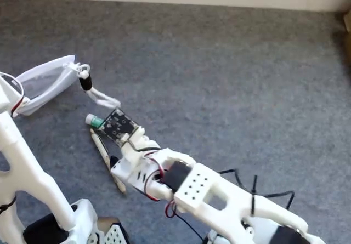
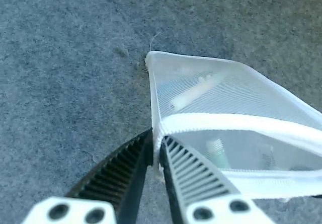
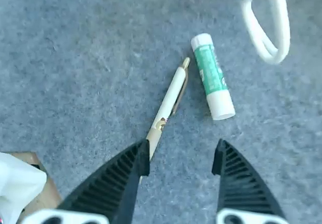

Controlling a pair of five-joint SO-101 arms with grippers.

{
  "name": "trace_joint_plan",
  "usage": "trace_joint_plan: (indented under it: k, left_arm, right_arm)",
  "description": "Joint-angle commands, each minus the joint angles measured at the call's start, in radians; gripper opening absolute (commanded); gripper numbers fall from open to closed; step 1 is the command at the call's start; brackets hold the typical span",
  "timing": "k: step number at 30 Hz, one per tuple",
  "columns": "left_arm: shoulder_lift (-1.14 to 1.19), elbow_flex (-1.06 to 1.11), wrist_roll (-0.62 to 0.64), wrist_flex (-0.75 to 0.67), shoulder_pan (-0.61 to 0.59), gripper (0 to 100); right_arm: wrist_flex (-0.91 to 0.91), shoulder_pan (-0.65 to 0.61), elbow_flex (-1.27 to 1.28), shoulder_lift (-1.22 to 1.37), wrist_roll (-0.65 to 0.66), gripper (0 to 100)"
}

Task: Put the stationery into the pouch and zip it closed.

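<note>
1. The left claw was clenched on the edge of the white mesh pouch, with its jaws pressed together over the fabric.
2. The pouch hung above the grey carpet at the left of the high view, and its mouth looked open.
3. The right claw was released, with its jaws spread wide above the pen.
4. The pen and a green-and-white glue stick lay just beside each other on the carpet, outside the pouch.
5. The pouch's white strap lay looped near the glue stick.

Pen partly behind right claw
</note>
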Motion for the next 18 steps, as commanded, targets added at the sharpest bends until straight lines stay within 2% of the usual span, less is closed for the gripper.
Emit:
trace_joint_plan:
  k: [1, 18]
  left_arm:
    - [-0.021, -0.048, 0.021, 0.006, -0.013, 1]
    - [-0.019, -0.021, 0.023, -0.002, -0.012, 1]
  right_arm:
    - [-0.042, -0.042, -0.097, 0.059, -0.011, 19.8]
    - [-0.042, -0.058, -0.317, 0.536, -0.012, 19.8]
